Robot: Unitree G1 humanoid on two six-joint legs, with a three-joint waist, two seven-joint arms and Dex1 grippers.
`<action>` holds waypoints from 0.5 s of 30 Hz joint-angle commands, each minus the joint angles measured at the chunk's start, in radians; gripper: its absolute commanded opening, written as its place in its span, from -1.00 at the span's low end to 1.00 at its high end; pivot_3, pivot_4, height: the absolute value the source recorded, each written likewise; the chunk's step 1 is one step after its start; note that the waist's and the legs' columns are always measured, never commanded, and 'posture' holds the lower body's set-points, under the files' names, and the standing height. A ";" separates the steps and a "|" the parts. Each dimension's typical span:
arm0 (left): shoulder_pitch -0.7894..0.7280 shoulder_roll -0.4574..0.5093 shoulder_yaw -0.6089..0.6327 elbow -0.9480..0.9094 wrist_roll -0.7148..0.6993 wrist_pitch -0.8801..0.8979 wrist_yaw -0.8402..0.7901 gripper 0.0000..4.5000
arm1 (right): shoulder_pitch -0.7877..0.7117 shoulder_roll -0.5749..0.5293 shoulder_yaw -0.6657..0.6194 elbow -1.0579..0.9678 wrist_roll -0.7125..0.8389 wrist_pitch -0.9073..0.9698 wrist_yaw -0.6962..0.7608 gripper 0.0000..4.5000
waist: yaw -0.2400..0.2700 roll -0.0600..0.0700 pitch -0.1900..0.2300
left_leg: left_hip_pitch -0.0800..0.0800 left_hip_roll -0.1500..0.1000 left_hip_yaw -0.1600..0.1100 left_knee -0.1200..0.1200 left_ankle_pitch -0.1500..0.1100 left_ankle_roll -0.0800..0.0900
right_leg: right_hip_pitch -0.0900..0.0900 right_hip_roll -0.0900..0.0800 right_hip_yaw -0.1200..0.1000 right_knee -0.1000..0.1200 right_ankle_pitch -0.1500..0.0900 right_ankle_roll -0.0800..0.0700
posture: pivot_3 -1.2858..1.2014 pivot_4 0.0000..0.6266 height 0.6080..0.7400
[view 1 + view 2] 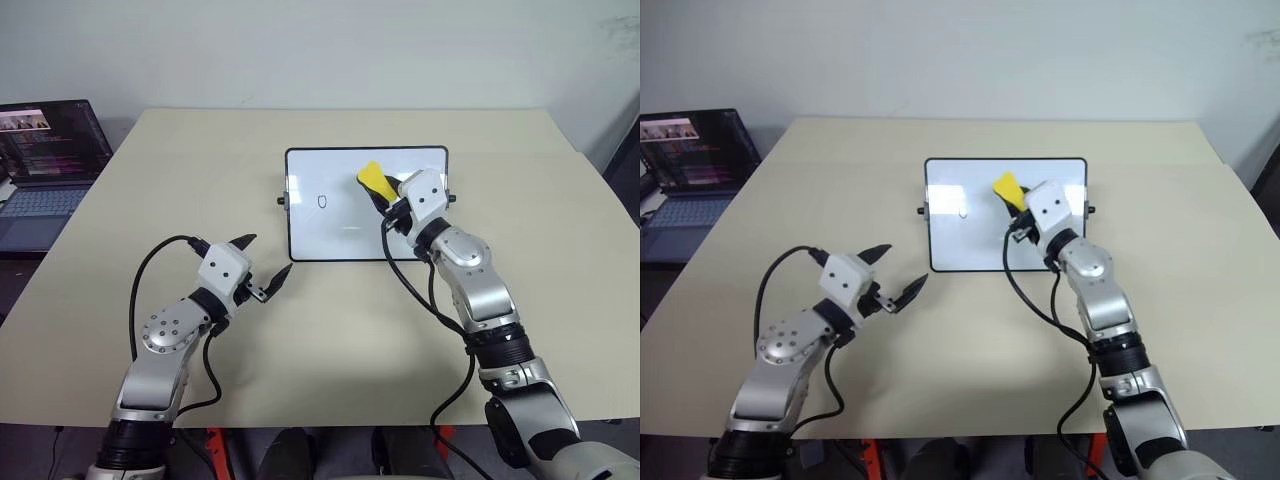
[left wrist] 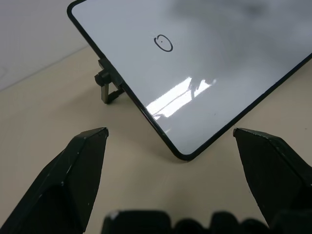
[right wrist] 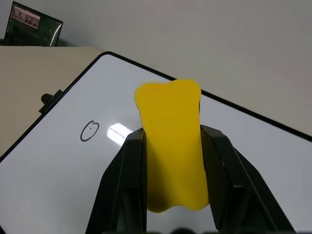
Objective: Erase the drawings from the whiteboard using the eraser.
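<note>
The whiteboard stands propped at a tilt at the far middle of the table, black-framed with a knob on its side. One small black oval drawing sits on its left half, also seen as a drawing in the right wrist view. My right gripper is shut on the yellow eraser, holding it over the board's right half, to the right of the oval. The eraser sticks out past the fingers. My left gripper stands open with nothing in it, just off the board's near left corner.
A laptop with a lit screen sits at the table's far left edge. Beige table stretches bare between the board and the near edge. Black cables hang from both wrists.
</note>
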State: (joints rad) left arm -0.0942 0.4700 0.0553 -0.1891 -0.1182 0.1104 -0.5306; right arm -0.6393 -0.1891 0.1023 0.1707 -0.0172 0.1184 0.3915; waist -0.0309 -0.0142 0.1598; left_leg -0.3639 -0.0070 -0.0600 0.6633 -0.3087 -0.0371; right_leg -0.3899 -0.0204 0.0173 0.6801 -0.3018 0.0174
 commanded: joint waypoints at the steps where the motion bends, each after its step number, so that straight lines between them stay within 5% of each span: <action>1: 0.005 -0.011 0.012 -0.061 -0.014 0.012 0.019 1.00 | -0.034 0.001 -0.001 -0.001 0.001 -0.038 0.000 -0.45 | 0.000 0.000 0.000 | 0.000 0.000 0.000 0.000 0.000 0.000 | 0.000 0.000 0.000 0.000 0.000 0.000 | 0.03 -0.52 1.00; 15: 0.030 -0.018 0.029 -0.068 -0.006 0.004 0.039 1.00 | -0.194 0.033 0.004 0.275 -0.025 -0.196 -0.026 -0.45 | -0.003 0.000 0.000 | 0.000 0.000 0.000 0.000 0.000 0.000 | 0.000 0.000 0.000 0.000 0.000 0.000 | 0.03 -0.52 1.00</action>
State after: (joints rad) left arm -0.0700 0.4543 0.0581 -0.2247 -0.1177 0.1296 -0.5081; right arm -0.7922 -0.1652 0.1032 0.4381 -0.0381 -0.0272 0.3710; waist -0.0337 -0.0141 0.1599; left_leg -0.3636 -0.0070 -0.0594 0.6632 -0.3087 -0.0371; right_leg -0.3900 -0.0203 0.0176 0.6802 -0.3017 0.0174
